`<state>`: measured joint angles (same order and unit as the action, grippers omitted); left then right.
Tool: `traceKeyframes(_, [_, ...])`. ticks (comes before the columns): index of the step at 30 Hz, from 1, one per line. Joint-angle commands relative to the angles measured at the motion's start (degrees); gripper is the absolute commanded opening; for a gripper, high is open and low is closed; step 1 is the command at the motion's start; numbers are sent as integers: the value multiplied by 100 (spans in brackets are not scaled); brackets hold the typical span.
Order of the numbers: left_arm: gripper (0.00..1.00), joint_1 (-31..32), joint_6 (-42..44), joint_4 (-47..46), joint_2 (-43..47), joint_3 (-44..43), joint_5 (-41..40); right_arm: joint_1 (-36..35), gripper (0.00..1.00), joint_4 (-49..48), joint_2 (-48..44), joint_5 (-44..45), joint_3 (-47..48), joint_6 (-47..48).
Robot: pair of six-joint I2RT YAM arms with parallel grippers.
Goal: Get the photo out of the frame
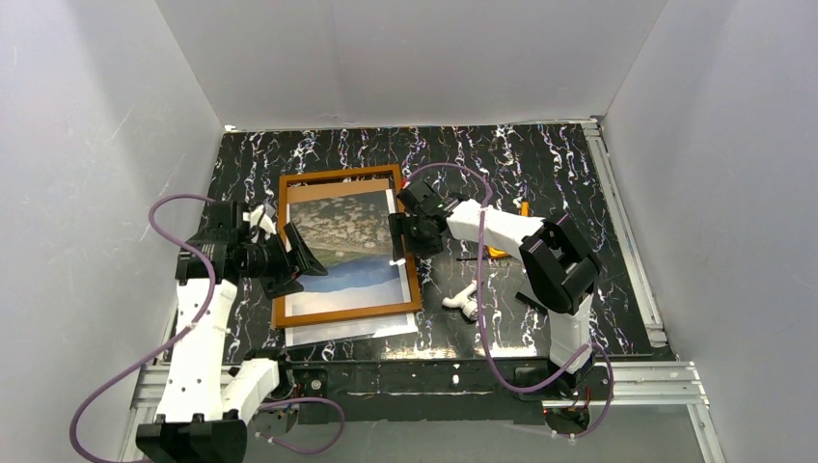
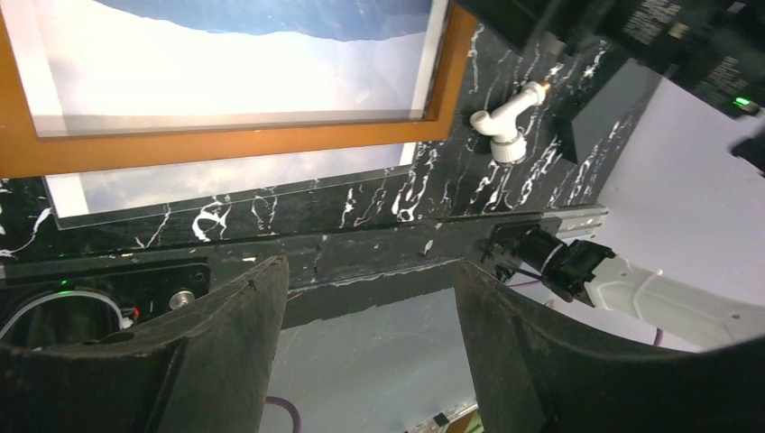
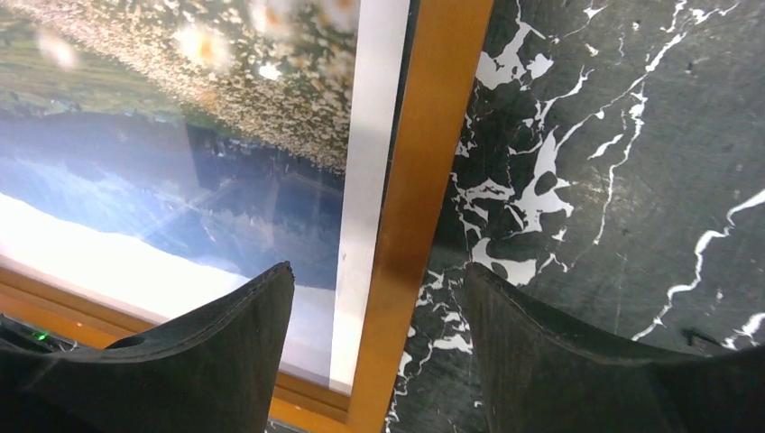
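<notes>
Here, the photo [image 1: 349,246] pokes out past the near side of the frame [image 1: 349,315], which lies flat on the table [image 1: 540,164]. The left gripper [image 1: 294,263] is open and empty by its left side. The right gripper [image 1: 397,239] is open and empty over its right side.

The frame [image 1: 347,315] lies flat on the black marbled table [image 1: 540,164], left of the middle, its long sides running away from the near edge. It is a large rectangle of thin reddish-brown wood. The photo [image 1: 357,275] is only partly inside it: a landscape print with a field of pale flowers, a dark blue band and pale sky. Its near end, with a white border, sticks out under the near rail. A tan strip shows at the far end.
</notes>
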<state>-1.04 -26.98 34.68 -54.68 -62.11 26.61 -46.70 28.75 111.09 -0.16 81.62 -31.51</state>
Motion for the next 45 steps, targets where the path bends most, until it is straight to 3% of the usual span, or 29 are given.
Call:
traceKeyframes(1, [67,16,-154,468,255,27,371,-3,75,-812,240,-79,-294,-322])
traceKeyframes(5, [67,16,-53,652,314,-208,352,3,63,-1076,532,-128,-336,-347])
traceKeyframes(9, [67,18,-17,762,351,-368,326,-14,39,-1348,907,-583,-140,-372])
traceKeyframes(12, [67,16,-48,793,337,-461,369,-51,29,-1579,1136,-815,15,-677])
traceKeyframes(20, [67,17,15,857,299,-531,336,-534,24,-1562,1737,-847,1148,-1762])
traceKeyframes(25, [67,16,69,901,291,-507,301,-678,21,-1362,1880,-645,1624,-2094])
traceKeyframes(36, [67,20,3,1001,291,-865,361,-842,17,-1228,2583,-1065,2832,-2704])
traceKeyframes(40, [67,20,-64,1018,324,-1017,416,-841,15,-1197,2549,-1059,2984,-2804])
traceKeyframes(45, [67,17,-139,1108,361,-1306,454,-628,10,-830,1887,-813,2796,-2225])
